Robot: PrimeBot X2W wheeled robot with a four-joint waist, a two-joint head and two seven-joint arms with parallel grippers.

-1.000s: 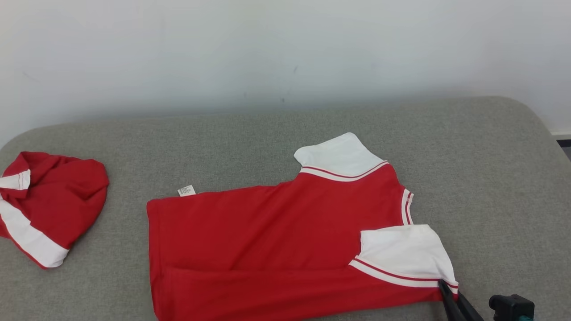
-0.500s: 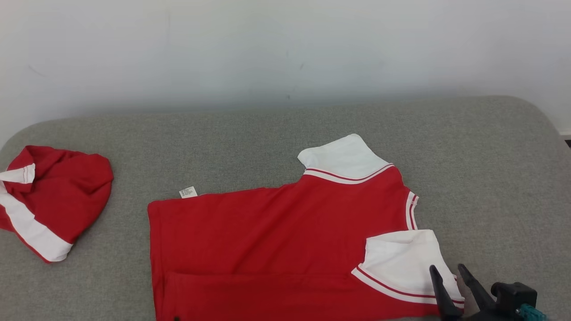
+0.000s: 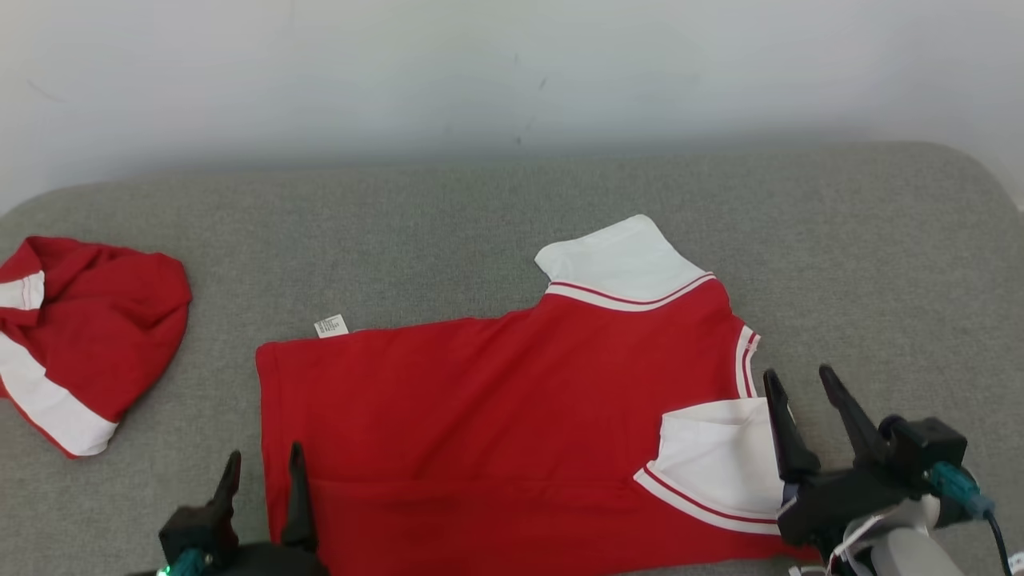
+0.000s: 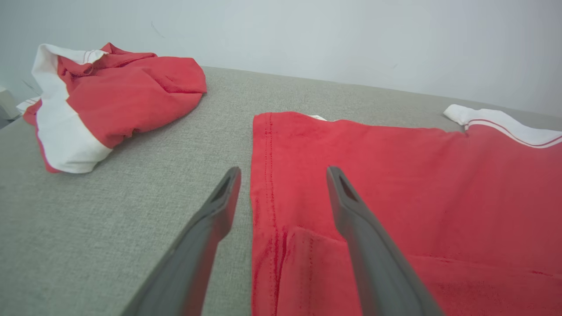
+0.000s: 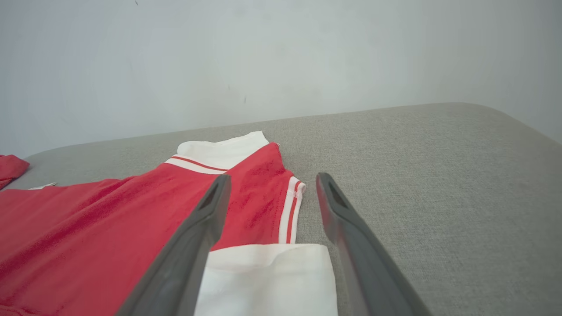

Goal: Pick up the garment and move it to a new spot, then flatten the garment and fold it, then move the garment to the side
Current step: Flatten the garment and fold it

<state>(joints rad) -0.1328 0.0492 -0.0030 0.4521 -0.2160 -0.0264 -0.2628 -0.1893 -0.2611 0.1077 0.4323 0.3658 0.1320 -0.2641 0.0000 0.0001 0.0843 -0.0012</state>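
The right gripper [image 3: 798, 372], which one second ago is pinched on the corner of the white sleeve [image 3: 720, 456], now stands released. The left gripper [image 3: 265, 452] is released too, and both hold nothing. The garment [image 3: 496, 400] lies flat on the grey surface [image 3: 480, 216], to the right of the crumpled red cloth [image 3: 96, 344] and well apart from it. Its near edge is turned over as a strip [image 3: 480, 520]. The left gripper hovers at the hem nearest that cloth, the right gripper at the end farthest from it. I think the first fold is now laid, and the next fold needs a new grasp.
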